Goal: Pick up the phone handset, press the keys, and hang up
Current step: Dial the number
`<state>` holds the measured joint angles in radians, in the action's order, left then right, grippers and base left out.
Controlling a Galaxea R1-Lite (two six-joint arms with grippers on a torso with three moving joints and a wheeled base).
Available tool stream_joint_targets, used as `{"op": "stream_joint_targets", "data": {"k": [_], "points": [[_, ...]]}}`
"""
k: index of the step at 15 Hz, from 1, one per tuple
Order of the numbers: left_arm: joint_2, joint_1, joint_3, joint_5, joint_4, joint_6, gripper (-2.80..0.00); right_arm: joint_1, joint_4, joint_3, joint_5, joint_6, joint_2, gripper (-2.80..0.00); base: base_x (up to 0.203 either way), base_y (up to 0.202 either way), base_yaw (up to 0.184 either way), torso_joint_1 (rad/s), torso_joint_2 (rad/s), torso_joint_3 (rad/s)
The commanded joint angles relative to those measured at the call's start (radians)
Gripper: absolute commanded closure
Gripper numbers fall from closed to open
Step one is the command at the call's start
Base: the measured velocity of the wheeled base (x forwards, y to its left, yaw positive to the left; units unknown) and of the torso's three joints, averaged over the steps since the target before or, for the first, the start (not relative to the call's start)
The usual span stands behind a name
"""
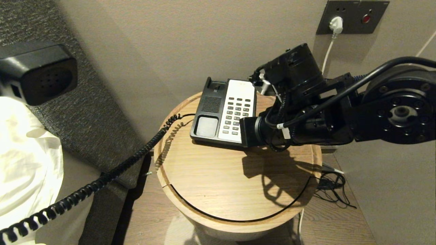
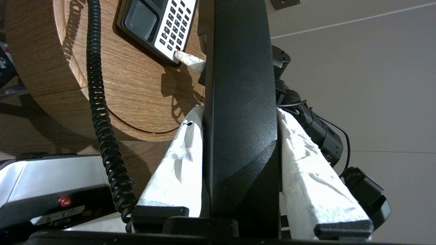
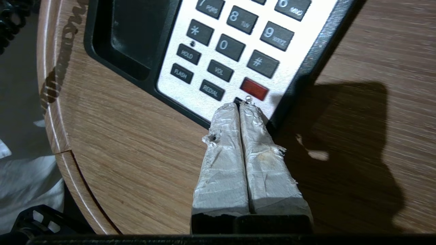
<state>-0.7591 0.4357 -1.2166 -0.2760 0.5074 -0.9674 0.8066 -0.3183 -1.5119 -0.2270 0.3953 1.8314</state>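
The phone handset (image 2: 240, 112) is off its cradle and held up at the robot's left, well apart from the phone base (image 1: 223, 114), so that the keypad (image 3: 235, 37) lies bare for the other arm. In the left wrist view the left gripper (image 2: 240, 114) has its two tape-wrapped fingers (image 2: 177, 163) clamped on the handset's black shaft, one finger against each flank, with the shaft running lengthwise between them; in the head view only the handset's perforated end (image 1: 39, 73) shows at the far left edge. The coiled cord (image 1: 112, 173) trails from there across the rim of the round wooden table (image 1: 218, 183) to the base, slack enough that it does not seem to pull the base. The right gripper (image 3: 242, 105) reaches in low over the table, its taped fingers pressed together into one blunt tip, which suits poking a single key and not its neighbours. That tip sits at the near edge of the white keypad panel, just beside the red key (image 3: 253, 88) and over a small dark mark below it; whether it touches the panel cannot be told. The handset is therefore nowhere near the right fingers, which work on the base alone. I judge this the key-pressing step, with hanging up not yet done, since the empty cradle recess (image 3: 133, 37) beside the keys waits open.
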Motion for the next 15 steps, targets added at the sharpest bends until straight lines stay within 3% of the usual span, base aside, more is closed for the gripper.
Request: {"op": "stream_joint_targets", "data": {"k": [1,9,15], "points": [[0.000,0.000,0.002,-0.002,0.003,-0.007,0.00,0.002,-0.004,0.000,-0.002,0.003,-0.026,0.00,0.000,0.000,0.000,0.000,0.00,0.000],[-0.002,0.000,0.008,-0.020,0.003,-0.007,0.00,0.000,-0.024,0.063,0.000,0.026,-0.127,0.00,0.000,0.000,0.000,0.000,0.00,0.000],[0.004,0.000,0.019,-0.020,0.003,-0.005,0.00,-0.010,-0.012,0.043,-0.002,0.022,-0.051,0.00,0.000,0.000,0.000,0.000,0.00,0.000]]}}
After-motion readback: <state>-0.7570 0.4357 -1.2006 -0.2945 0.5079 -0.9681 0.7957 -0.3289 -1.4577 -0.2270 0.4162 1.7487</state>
